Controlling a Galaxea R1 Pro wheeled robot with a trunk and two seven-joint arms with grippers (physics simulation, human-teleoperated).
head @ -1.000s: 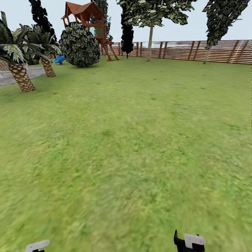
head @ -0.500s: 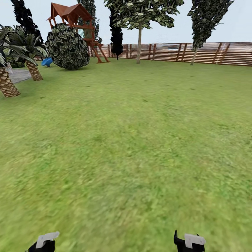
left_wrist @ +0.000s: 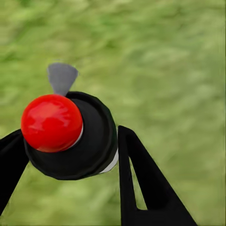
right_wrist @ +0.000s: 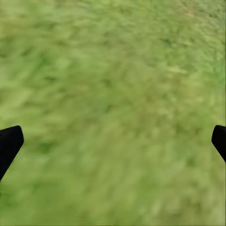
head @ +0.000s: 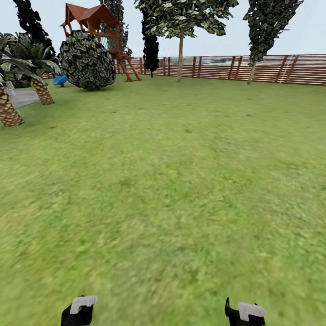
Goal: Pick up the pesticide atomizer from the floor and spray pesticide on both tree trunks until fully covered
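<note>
In the left wrist view the pesticide atomizer (left_wrist: 89, 141) has a black cap, a round red button and a grey nozzle. My left gripper (left_wrist: 70, 133) is shut on it, one black finger on each side, over grass. From the head camera, the left gripper (head: 79, 311) is at the bottom edge, left of centre. The right gripper (head: 244, 312) is at the bottom right. In its wrist view the right gripper (right_wrist: 113, 141) is open, holding nothing. Far off by the fence stand a tree (head: 180, 54) with a bare trunk and a second leaning tree (head: 251, 70).
Lawn (head: 172, 181) stretches ahead to a brown slat fence (head: 271, 69). At the far left stand short palms (head: 43, 90), a round bush (head: 87, 61), a wooden play tower (head: 97, 20) and a blue object (head: 59, 80). Dark columnar trees (head: 151, 52) rise near the fence.
The head camera swung right early on, sliding the scenery left, then held. My left gripper rose and moved right along the bottom edge. The right gripper stayed put.
</note>
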